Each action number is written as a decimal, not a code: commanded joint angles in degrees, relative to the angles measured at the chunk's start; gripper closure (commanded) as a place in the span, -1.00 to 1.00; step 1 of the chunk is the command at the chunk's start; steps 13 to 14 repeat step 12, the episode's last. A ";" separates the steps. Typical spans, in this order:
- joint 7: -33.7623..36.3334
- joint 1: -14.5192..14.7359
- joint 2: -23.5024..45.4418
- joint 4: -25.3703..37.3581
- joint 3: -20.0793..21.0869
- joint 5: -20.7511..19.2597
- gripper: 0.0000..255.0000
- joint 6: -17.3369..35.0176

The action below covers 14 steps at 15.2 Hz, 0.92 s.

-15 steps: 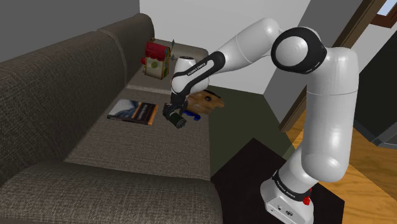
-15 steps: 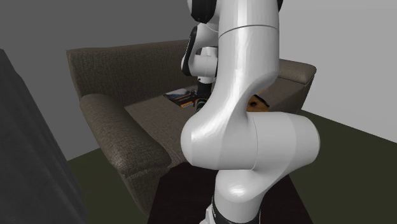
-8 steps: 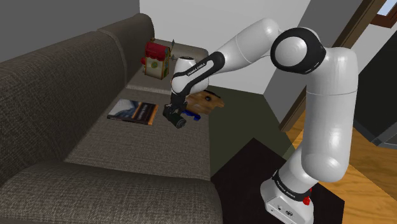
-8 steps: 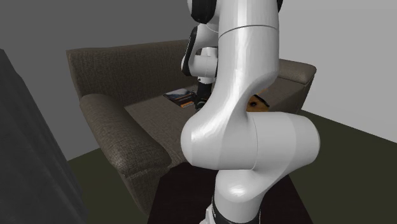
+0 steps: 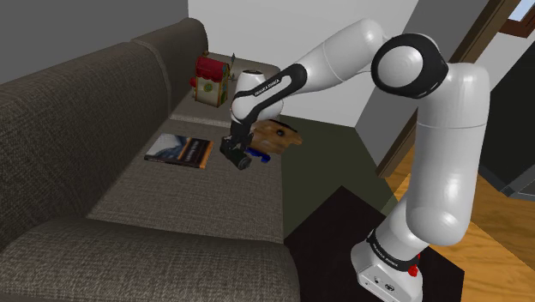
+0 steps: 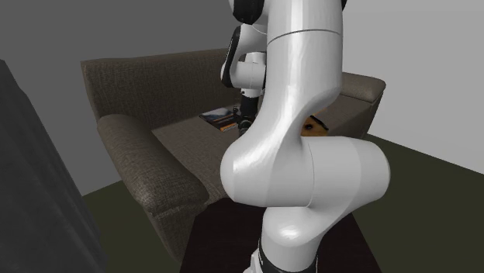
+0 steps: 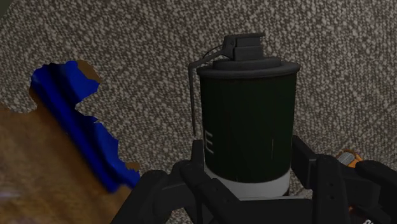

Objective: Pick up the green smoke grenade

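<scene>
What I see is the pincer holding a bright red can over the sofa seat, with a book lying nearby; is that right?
Not quite. The can is dark green with a black top and lever, not red, as the wrist view shows. The rest stands: the pincer clasps it over the sofa seat, and a book lies nearby.

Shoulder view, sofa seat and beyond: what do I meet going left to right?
book → end effector clasping the green smoke grenade → brown wooden object → robot stand
</scene>
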 commanded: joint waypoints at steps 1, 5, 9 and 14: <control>0.14 -0.01 -1.01 0.16 -0.01 -0.04 1.00 -1.17; 0.39 -0.04 -3.06 0.53 -0.03 -0.11 1.00 -3.57; 0.65 -0.07 -4.98 1.09 -0.04 -0.18 1.00 -6.05; 0.72 -0.08 -5.51 1.29 -0.05 -0.20 1.00 -6.77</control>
